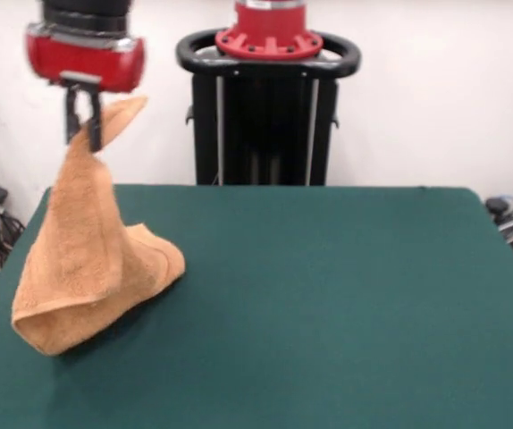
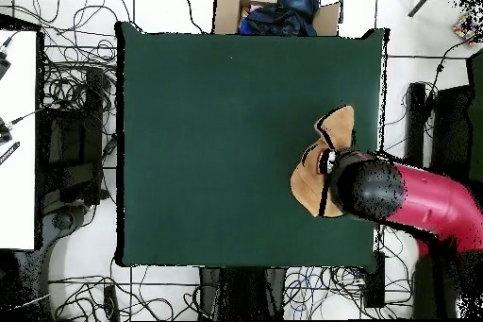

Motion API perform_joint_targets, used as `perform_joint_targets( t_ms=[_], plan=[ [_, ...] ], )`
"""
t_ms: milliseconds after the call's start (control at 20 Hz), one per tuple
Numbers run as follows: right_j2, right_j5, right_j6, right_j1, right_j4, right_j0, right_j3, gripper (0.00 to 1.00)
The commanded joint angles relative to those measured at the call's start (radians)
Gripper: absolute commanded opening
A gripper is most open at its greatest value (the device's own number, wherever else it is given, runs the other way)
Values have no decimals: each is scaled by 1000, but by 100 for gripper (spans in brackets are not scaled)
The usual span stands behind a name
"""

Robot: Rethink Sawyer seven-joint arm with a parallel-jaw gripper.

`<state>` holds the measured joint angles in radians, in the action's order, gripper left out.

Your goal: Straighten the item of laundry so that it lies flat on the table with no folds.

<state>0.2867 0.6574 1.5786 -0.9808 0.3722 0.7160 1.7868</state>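
Nearest the front camera, the rolled lower fold of the small orange-tan terry-cloth towel (image 1: 96, 259) is resting on the large table topped with dark green felt-like cloth (image 1: 328, 304), at about 9 o'clock from the table's middle in the front view, close to that side edge. From there the cloth is rising in a tall tent to the black gripper (image 1: 84, 121) under the red wrist of the arm, whose fingers are pressed together on an upper edge of the towel, with a short flap sticking out past them toward 2 o'clock. Seen from above, the same towel (image 2: 316, 172) is lying at about 3 o'clock from the table's centre, partly hidden beneath the red arm.

Judging by how it is draping, the towel is soft, light and limp: it is sagging under its own weight and doubling over where it meets the table, so it will follow a pull rather than hold shape. Terry pile should grip well between the fingers and drag on the felt. A corner or hemmed edge looks the best hold, since a mid-edge pinch is leaving the fabric bunched. The task is not yet done, with folds remaining below
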Motion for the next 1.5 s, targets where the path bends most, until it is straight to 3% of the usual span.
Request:
perform_joint_targets(
  t_ms=[50,400,950,1300,1500],
  plan=[
    [-115,22,302,-58,-13,-153,108,0],
    [-219,-25,471,-42,-82,-341,148,0],
    [-239,-324,638,229,-278,-524,157,0],
    [-157,-428,681,357,-405,-547,175,0],
    [-89,-501,677,404,-449,-502,191,0]
  ],
)
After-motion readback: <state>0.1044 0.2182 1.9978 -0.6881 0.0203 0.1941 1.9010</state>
